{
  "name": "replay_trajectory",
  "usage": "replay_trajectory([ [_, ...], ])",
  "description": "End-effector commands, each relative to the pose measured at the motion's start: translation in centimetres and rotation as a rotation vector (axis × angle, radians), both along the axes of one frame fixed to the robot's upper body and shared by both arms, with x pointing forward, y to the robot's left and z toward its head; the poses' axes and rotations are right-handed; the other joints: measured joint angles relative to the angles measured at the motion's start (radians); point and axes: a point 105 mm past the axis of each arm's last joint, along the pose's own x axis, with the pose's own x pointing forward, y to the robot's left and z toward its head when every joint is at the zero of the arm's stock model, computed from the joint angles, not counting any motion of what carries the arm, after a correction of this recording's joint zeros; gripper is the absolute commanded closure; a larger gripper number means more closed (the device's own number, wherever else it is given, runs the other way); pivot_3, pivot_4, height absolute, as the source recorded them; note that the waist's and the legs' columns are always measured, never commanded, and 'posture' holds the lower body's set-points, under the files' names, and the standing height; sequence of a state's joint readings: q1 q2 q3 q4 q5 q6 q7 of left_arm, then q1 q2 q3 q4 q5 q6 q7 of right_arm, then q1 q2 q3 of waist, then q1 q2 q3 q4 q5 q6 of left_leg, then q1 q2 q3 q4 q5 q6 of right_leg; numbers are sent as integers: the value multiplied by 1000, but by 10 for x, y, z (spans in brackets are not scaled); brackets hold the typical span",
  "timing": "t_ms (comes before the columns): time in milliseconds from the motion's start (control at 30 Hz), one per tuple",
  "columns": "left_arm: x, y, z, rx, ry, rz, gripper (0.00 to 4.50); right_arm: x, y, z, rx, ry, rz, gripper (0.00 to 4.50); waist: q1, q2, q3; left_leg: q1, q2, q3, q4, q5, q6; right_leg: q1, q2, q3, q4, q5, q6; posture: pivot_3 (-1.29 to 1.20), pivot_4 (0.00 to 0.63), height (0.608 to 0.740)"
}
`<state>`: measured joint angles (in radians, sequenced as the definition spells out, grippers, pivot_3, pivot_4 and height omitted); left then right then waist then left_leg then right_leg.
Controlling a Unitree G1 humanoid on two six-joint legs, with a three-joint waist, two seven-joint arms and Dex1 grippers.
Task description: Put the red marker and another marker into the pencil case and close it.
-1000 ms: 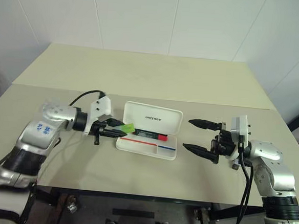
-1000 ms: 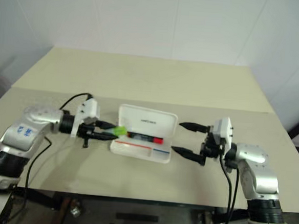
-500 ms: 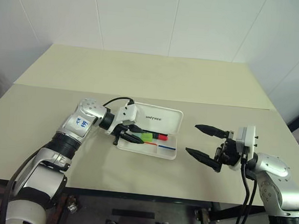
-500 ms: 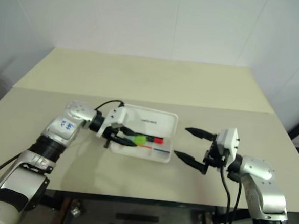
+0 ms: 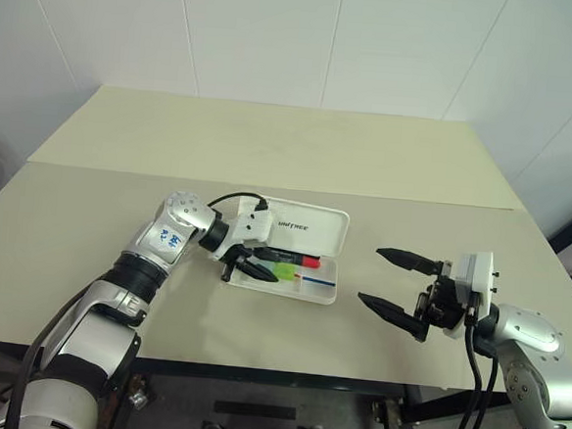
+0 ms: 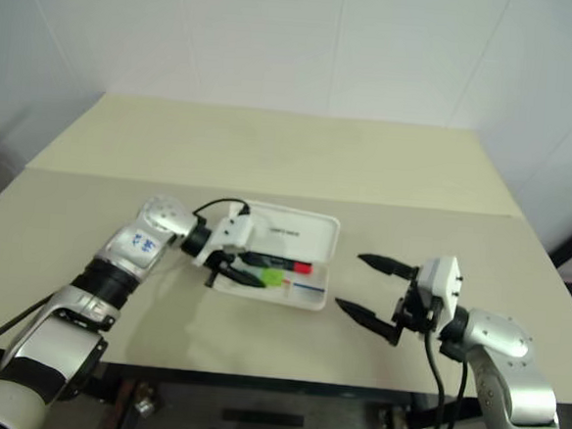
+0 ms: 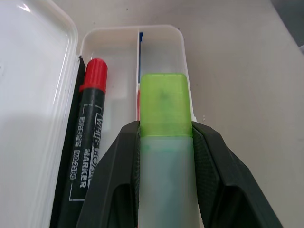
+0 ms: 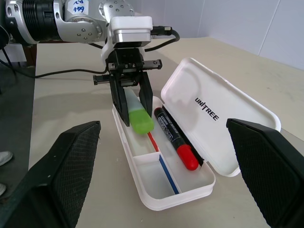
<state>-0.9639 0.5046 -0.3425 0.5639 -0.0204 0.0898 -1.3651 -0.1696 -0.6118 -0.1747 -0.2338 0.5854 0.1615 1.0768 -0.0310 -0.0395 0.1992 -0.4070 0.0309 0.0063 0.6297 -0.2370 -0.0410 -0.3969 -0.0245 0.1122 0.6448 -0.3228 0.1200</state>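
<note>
Already the red marker point(image 5: 293, 258) lies inside the open case point(image 5: 326, 294), along the tray's hinge side under the raised lid. From the head views, the left gripper point(image 5: 259, 264) reaches over the case's left end, closed on the green marker point(image 5: 284, 271), which hangs over the tray's front lane. The right gripper point(image 5: 391, 278) waits well to the right of the case, jaws spread wide and empty, with bare table point(image 5: 271, 145) beyond.

Next, the left wrist view: both fingers point(image 7: 114, 180) press the pale barrel of the green marker point(image 7: 165, 142), cap pointing along the case point(image 7: 180, 57) toward its far end. Its tip sits over the divider beside the red marker point(image 7: 88, 123); whether it touches the tray floor I cannot tell.

Finally, the right wrist view shows the case point(image 8: 161, 199) from its right end, lid up, red marker point(image 8: 178, 137) against the hinge, and the left gripper point(image 8: 134, 116) tilted down with the green marker point(image 8: 139, 116) low in the tray.

By my reading, one marker is stowed and the second is about to be released; letting go and shutting the lid remain.
</note>
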Motion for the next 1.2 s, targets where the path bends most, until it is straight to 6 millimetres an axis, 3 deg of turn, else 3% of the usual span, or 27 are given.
replay_trajectory([
  [33, 3, -5, 8, -3, -46, -13, 3377, -3, -5, 13, 4, -52, -16, 0, 1, 0, 0, 0, 0, 0, 0, 0, 0, 0, 0, 0, 0, 0, 0, 0, 150, 740],
  [300, 5, -12, 6, -18, -44, -11, 3377, -4, -7, 13, 4, -52, -29, 0, 1, 0, 0, 0, 0, 0, 0, 0, 0, 0, 0, 0, 1, 0, 0, 0, 150, 740],
  [333, 5, -13, 5, -18, -43, -12, 2625, -4, -7, 13, 4, -52, -31, 0, 1, 0, 0, 0, 0, 0, 0, 0, 0, 0, 0, 0, 1, 0, 0, 0, 150, 740],
  [600, 4, -15, 6, -33, -39, -10, 25, -7, -10, 13, 0, -47, -50, 0, 0, 0, 0, 0, 0, 0, 1, 0, 0, 0, 0, 0, 1, 0, 0, 0, 150, 740],
  [800, -2, -17, 27, -160, -85, -63, 25, 1, -17, 15, 15, -51, -188, 0, 1, 0, 0, 0, 0, 0, 1, 0, 0, 0, 0, 0, 2, 0, 0, 0, 150, 740],
  [900, -14, -20, 62, -388, -141, -135, 25, 6, -27, 10, 42, -18, -363, 0, 2, 0, 0, 0, 0, -1, 0, 0, 0, 0, 0, 0, 2, 0, 0, 0, 150, 740],
  [1100, -42, 4, 110, -863, -128, -256, 25, 11, -55, -9, 98, 52, -763, 0, 0, 0, 0, 1, 1, 0, 1, 0, 0, 0, -1, 0, 3, -1, 0, 0, 150, 740],
  [1200, -37, 19, 106, -886, -135, -206, 25, 11, -77, -21, 76, 70, -971, 0, 1, 0, 0, 1, 0, 0, 3, 0, 0, 0, -1, 0, 6, -1, 0, 0, 150, 740],
])
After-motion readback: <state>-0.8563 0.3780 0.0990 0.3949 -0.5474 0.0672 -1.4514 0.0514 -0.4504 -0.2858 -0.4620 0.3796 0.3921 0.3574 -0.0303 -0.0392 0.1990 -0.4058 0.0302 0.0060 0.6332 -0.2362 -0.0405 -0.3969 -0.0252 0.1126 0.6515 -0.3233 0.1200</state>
